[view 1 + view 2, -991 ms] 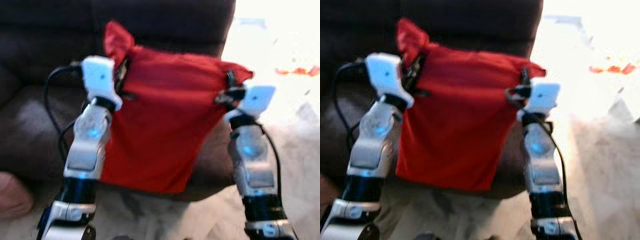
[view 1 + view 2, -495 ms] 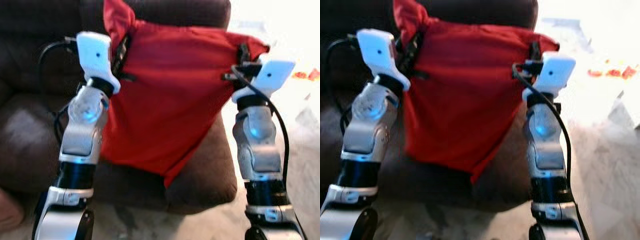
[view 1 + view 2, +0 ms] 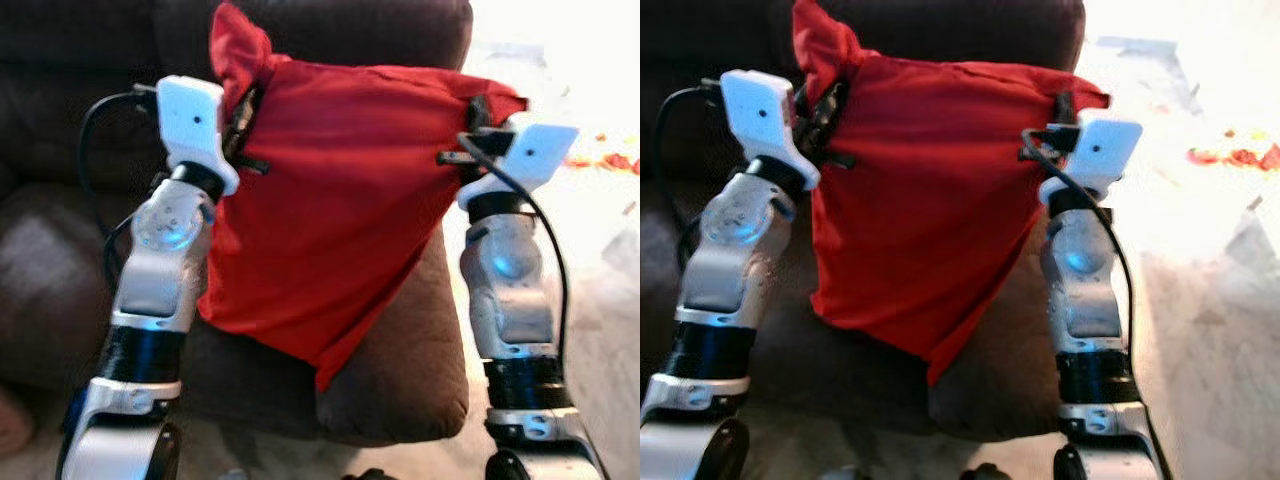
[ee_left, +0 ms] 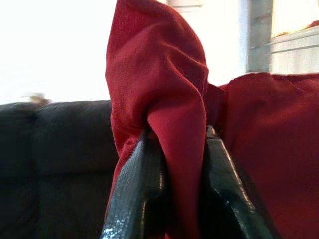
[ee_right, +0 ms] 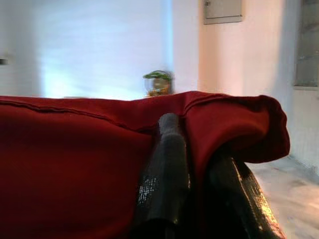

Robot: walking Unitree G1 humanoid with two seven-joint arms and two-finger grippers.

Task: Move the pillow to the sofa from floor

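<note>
A red pillow (image 3: 335,200) hangs in the air between my two arms, above the seat of a dark brown sofa (image 3: 400,370). My left gripper (image 3: 242,125) is shut on the pillow's upper left corner, and the red cloth (image 4: 174,114) bunches up between its black fingers (image 4: 139,194). On the other side, my right gripper (image 3: 478,112) is shut on the upper right corner (image 5: 239,119), the fabric folding over one finger (image 5: 167,169). The pillow's lower corner (image 3: 322,375) droops toward the front of the seat cushion.
The sofa backrest (image 3: 90,60) rises behind the pillow, and an armrest (image 3: 40,270) bulges at the right. Pale marble floor (image 3: 610,300) lies to the right of the sofa. A small bowl with greenery (image 5: 158,83) stands far off against a white wall.
The camera has come closer to the sofa. The pillow has been lifted and carried forward over the seat cushion, and its lower edge now hangs to a point. Both grips are unchanged.
</note>
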